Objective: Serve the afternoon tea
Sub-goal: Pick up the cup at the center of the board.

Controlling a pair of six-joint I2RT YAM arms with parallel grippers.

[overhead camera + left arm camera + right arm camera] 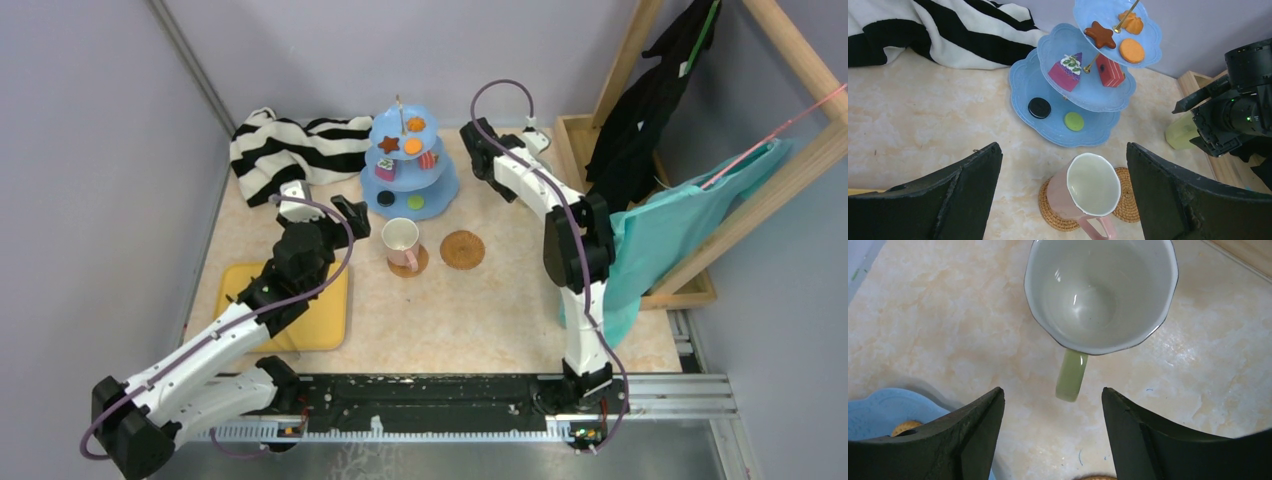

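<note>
— What do we find in the containers?
— On the light-blue stand (1023, 85) the top tier carries a brown star cookie (1099, 34) and two orange cookies (1132, 50). The middle tier has a pink cake slice (1066, 71) and a red cake slice (1109, 70). The lowest tier has a black cookie (1039, 107) and a green cookie (1074, 121). Both cups are empty and white inside.
— Where do the cups stand?
— The pink cup (1088, 187) is upright on a cork coaster (1050, 212) in front of the stand, and the second coaster (462, 249) lies just beside it. The yellow-green cup (1100, 292) stands on the table (923, 315) to the right of the stand, with its handle towards the right gripper (1052, 392).
— And the fingers?
— We see the left gripper (1062, 150) and the right one both spread wide, pinching nothing.
— What is hidden?
— From above, the right arm covers the yellow-green cup, and the left wrist view shows only a part of its side
</note>
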